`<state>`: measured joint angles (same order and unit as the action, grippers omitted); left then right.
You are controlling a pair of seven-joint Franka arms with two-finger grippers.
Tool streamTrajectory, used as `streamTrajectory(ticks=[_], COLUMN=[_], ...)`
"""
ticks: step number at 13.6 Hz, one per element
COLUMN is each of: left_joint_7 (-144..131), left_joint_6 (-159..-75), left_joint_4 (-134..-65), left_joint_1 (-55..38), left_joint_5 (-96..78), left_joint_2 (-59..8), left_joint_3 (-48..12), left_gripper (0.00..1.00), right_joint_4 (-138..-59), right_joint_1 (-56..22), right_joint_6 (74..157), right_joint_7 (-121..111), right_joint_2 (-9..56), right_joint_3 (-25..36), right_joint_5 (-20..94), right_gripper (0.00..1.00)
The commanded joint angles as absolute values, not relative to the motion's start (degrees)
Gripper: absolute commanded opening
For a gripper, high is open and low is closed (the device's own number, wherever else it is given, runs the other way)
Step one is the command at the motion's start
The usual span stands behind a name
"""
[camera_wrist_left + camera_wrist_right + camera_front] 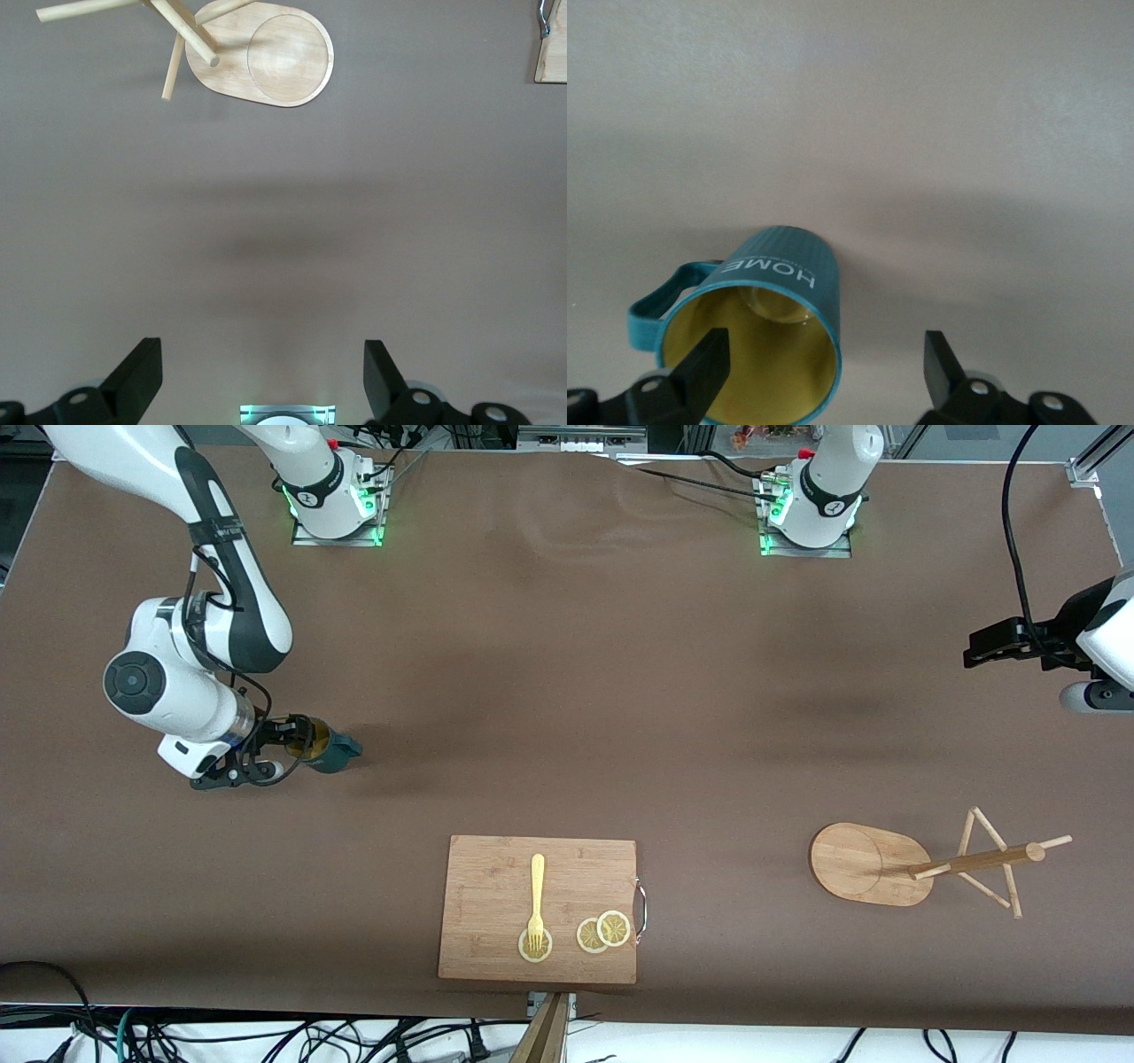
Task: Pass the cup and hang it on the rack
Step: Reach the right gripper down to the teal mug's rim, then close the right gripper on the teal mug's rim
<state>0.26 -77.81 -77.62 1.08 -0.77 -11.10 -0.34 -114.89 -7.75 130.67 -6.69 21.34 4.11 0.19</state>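
Where it stands upright, teal ribbed cup (766,332) — yellow inside

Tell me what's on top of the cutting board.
On the cutting board lie a yellow fork and three lemon slices. The fork's tines rest on one slice, covering part of it; two slices overlap beside the board's metal handle.
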Motion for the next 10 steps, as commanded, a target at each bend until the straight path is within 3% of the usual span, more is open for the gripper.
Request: streamTrajectory(ticks=[1, 10], left_joint_7=[0.0, -0.1], left_joint_6=[-78.1, -78.1], left_joint_4=[-77.5, -77.5], left_joint_1=[1.1, 0.8], left_joint_5=[0.4, 0.4], left_joint_2=[-11.0, -11.0], left_joint_3=[-0.4, -0.4], left_gripper=[1.00, 1.00], right_joint_4=[-115.8, -119.4], right_joint_1=[-7.6, -7.5], right_joint_6=[131.7, 134.4], right_joint_7=[-6.2, -6.0], right_joint_2=[21.6, 21.8], right_joint_3=[4.2, 4.1], right_joint_5=[-0.1, 2.3], right_gripper=[0.90, 0.34])
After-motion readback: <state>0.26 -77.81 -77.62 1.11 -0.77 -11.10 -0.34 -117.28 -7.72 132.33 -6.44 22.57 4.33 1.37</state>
